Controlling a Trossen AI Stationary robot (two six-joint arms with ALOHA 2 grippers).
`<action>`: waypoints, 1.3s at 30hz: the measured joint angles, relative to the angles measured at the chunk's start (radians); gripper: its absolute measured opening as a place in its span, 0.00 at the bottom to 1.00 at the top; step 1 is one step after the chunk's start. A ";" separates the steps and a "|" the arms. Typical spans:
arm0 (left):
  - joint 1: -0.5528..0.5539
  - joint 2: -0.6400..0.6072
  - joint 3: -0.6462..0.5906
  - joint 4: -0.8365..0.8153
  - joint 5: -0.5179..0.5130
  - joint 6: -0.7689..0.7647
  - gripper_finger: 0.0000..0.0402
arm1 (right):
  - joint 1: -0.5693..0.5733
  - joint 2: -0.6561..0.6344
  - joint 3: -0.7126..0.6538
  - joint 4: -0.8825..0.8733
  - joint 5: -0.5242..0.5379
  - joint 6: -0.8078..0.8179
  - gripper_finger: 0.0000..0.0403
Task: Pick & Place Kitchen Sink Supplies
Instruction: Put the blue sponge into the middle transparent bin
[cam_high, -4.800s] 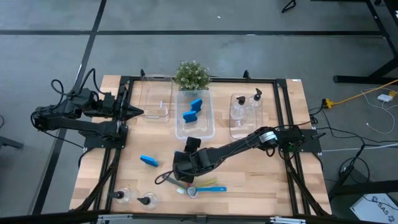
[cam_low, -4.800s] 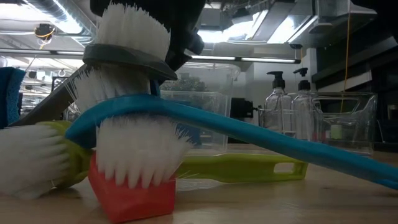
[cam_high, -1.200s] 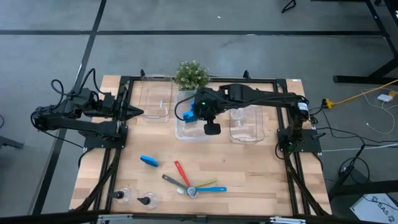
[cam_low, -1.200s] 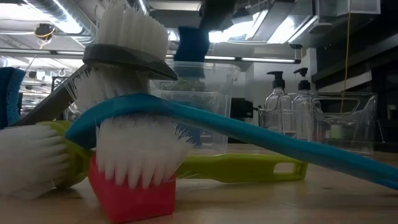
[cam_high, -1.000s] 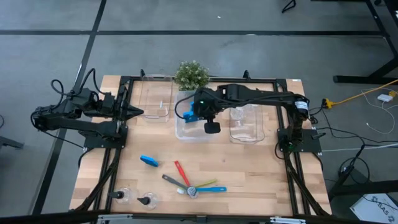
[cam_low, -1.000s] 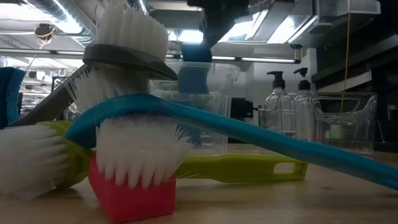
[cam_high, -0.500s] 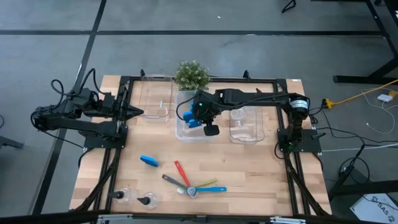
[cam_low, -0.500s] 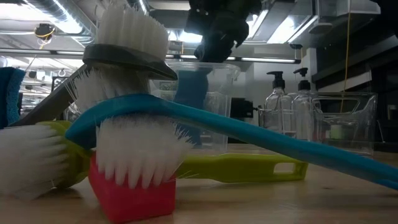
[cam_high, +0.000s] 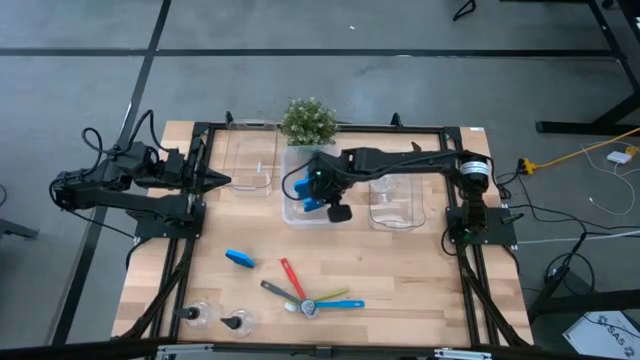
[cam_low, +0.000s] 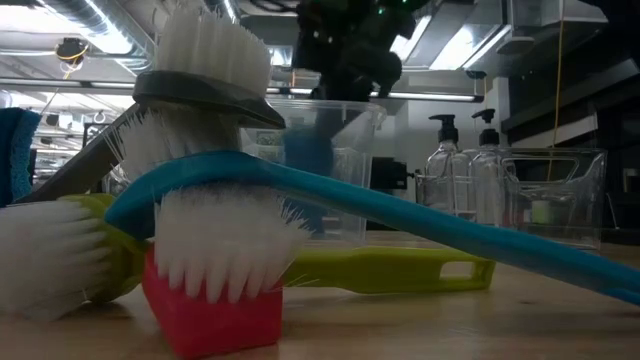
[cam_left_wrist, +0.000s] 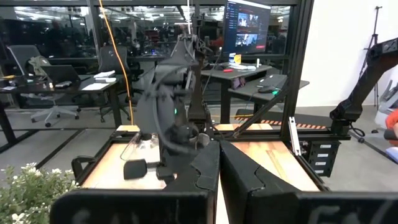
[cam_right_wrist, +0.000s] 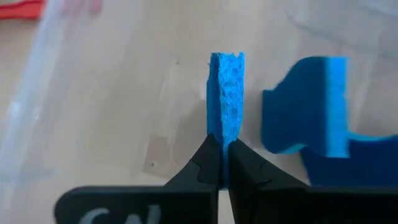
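Right wrist view: sponge pinched over the middle bin.
The right hand (cam_right_wrist: 224, 163) gripped a blue sponge (cam_right_wrist: 226, 99) edgewise inside the middle bin (cam_high: 290, 215); the left hand (cam_high: 222, 181) sat closed, empty.

The table (cam_high: 400, 270) is pale, matt wooden planking. The middle bin (cam_high: 290, 215) is clear glossy plastic. The pinched blue sponge (cam_right_wrist: 226, 99) looks rough and porous; the gripper fingers (cam_right_wrist: 205, 163) are matt black.

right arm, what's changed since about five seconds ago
The right gripper went from the brushes at the front to the middle bin and lowered into it, shut on a sponge. The left gripper, loose sponge and bottles stayed put.
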 joint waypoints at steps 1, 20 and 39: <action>0.000 0.000 0.000 0.000 0.000 0.000 0.02 | 0.000 0.008 0.000 0.000 0.001 0.001 0.03; 0.000 0.000 0.000 0.000 0.000 0.000 0.01 | -0.041 0.016 0.000 0.019 0.010 0.112 0.10; 0.000 0.000 0.000 0.000 0.000 0.000 0.01 | -0.043 0.016 0.000 -0.018 0.010 0.118 0.33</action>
